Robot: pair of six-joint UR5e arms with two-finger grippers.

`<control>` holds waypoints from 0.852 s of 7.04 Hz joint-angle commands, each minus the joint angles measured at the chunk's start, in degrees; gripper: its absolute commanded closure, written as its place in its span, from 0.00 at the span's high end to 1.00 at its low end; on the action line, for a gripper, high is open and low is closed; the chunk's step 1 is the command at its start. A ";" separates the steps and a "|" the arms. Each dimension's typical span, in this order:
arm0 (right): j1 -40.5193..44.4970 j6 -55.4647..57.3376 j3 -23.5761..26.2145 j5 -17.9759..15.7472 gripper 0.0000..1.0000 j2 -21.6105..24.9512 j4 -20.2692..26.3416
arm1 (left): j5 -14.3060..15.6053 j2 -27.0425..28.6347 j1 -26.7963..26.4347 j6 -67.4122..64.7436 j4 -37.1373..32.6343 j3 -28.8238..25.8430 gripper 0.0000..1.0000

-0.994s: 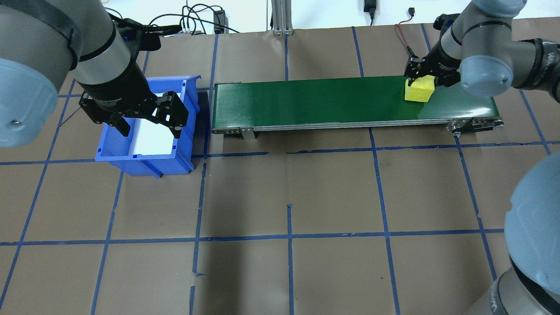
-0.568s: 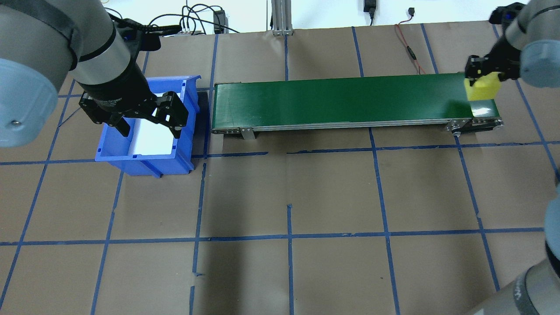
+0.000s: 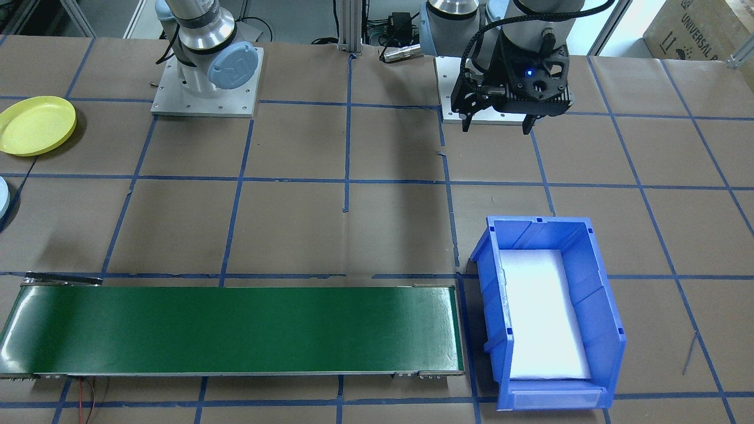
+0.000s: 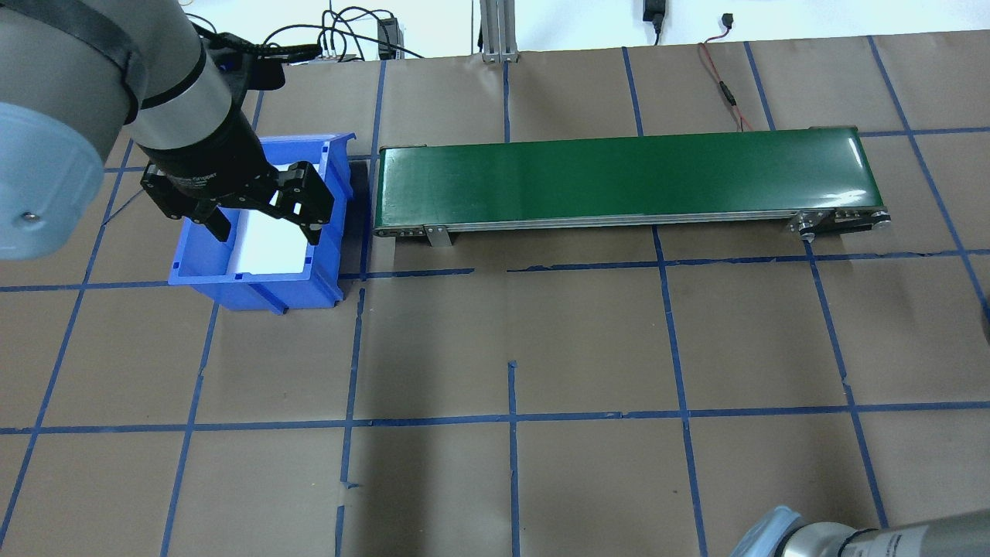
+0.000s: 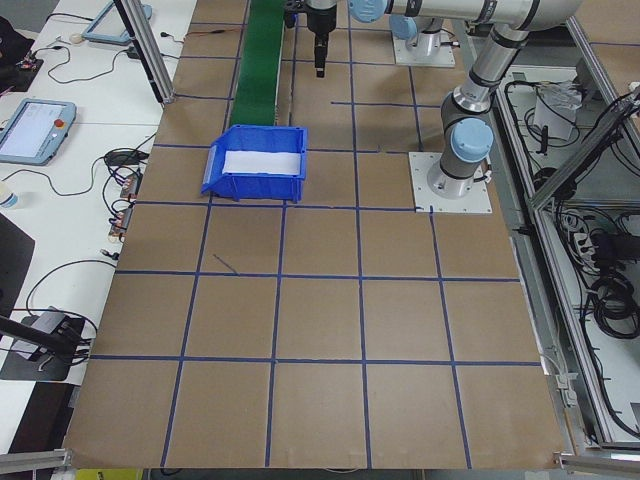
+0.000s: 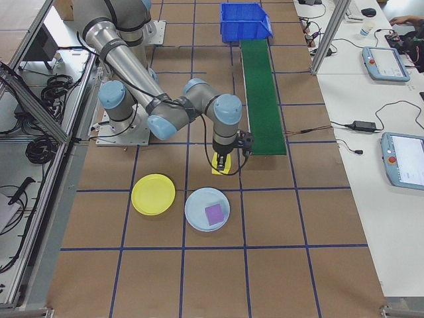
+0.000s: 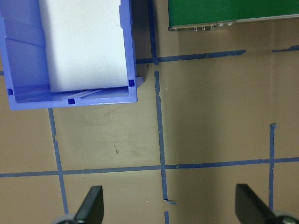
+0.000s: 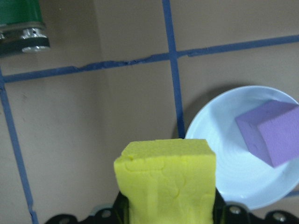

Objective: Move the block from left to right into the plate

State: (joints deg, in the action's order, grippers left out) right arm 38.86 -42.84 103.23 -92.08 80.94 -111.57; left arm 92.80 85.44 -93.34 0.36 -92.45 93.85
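- The left claw (image 4: 259, 213) hangs above bare paper, on the robot's side of the blue bin (image 4: 255, 272) at the left end of the bench (image 4: 541, 348), its fingers (image 7: 91, 205) spread wide with nothing between them.
- The left wrist view looks down past those parted fingers onto brown paper crossed by blue tape, with the bin's corner and the end of the green conveyor belt (image 4: 626, 174) at the top.
- The bin holds a white liner (image 3: 545, 315) and sits just beside the belt's left end.
- The belt surface carries nothing in the overhead and front views.
- The right claw (image 6: 225, 162) hovers off the belt's right end, over bare bench; in the right wrist view it is clenched on the yellow block (image 8: 166, 179), which fills the gap between its fingers.
- The block (image 6: 220, 165) is held in the air, above the paper and near a pale blue plate (image 6: 207, 209).
- That pale blue plate holds a purple block (image 8: 273, 133).
- The yellow plate (image 6: 153, 194) lies just beside the pale blue one, on the side nearer the robot's base, with nothing in it; it shows too at the front view's left edge (image 3: 35, 125).
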 commanded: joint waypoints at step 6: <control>-26.64 -10.60 19.11 -5.58 1.00 5.90 -2.15 | 0.10 -0.01 0.09 -0.19 -0.18 0.19 1.00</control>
State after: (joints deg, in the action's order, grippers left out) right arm 13.64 -52.93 121.90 -98.14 87.49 -112.68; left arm 92.79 85.47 -93.26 0.27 -92.49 94.01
